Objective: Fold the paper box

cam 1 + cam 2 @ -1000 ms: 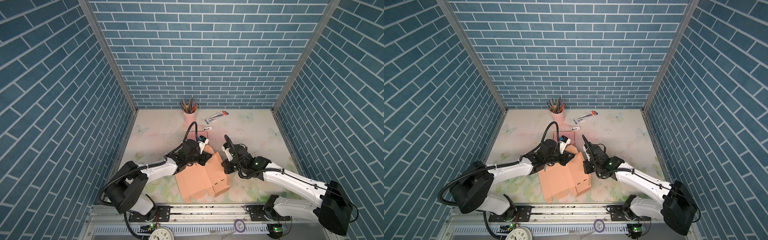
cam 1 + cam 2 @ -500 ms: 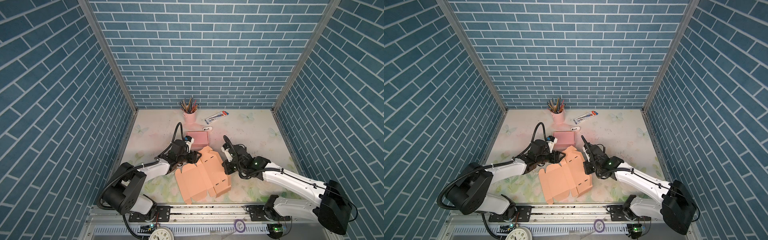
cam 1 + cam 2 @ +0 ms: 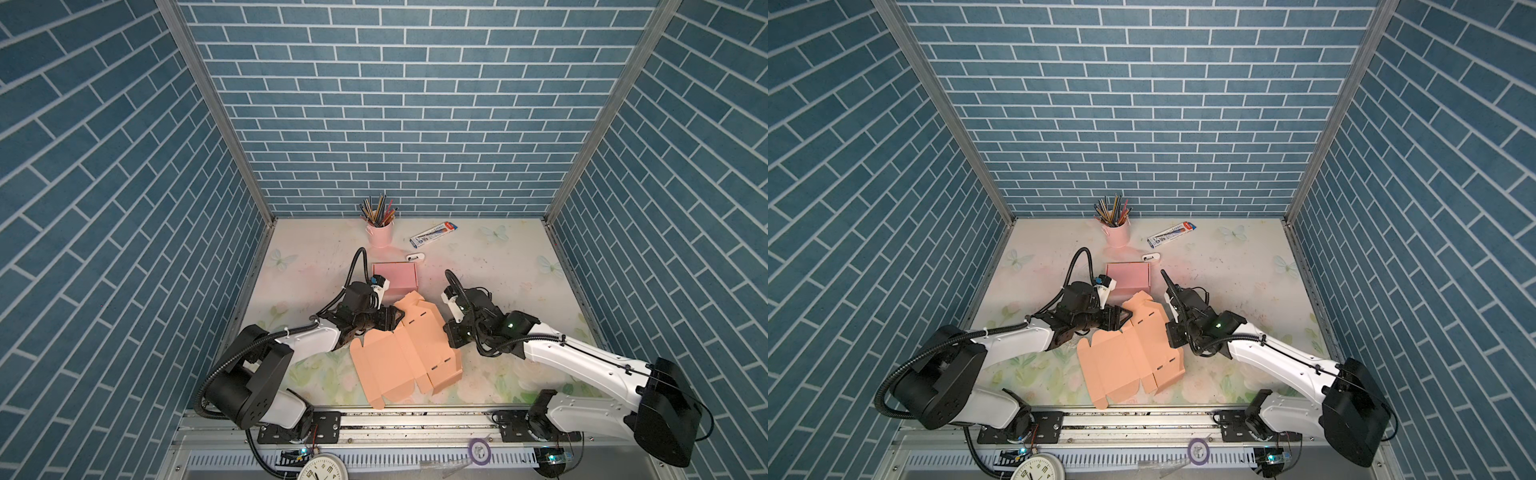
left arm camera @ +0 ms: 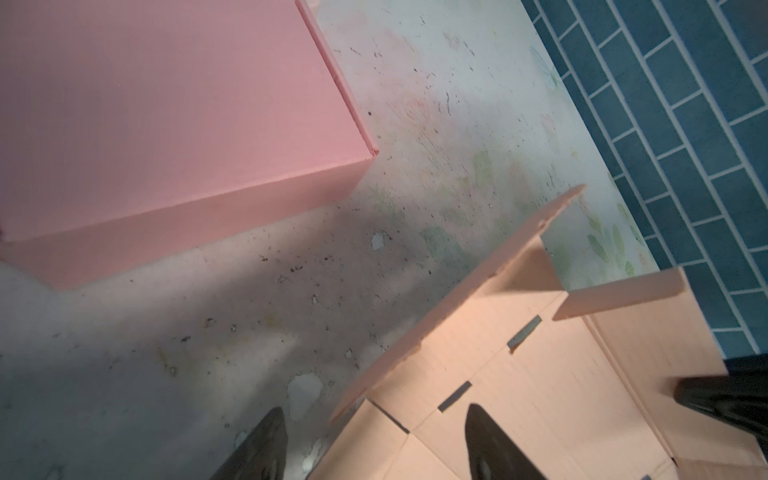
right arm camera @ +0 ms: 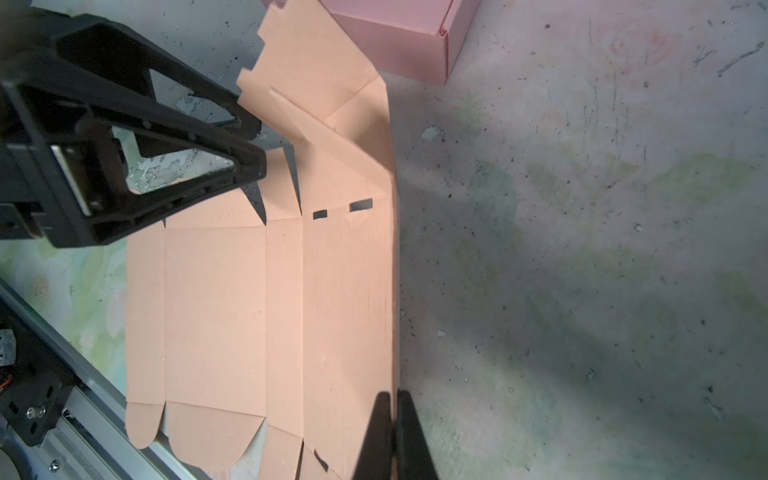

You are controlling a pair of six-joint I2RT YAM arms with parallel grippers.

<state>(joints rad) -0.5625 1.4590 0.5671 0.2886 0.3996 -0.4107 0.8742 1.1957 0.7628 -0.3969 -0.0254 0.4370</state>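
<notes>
peach paper box blank (image 3: 399,357) is laid on bench (image 3: 498,266) | side edge is clamped by right hand (image 5: 392,436) | left hand (image 4: 376,449) is held open, empty | raised end flap (image 4: 457,316) is found just ahead of it

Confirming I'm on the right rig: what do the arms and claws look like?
The left arm and right arm: white shells, black joints and bases, black corrugated cables. The left claw and right claw: black, tapered fingers. A green light near the right wrist.
</notes>
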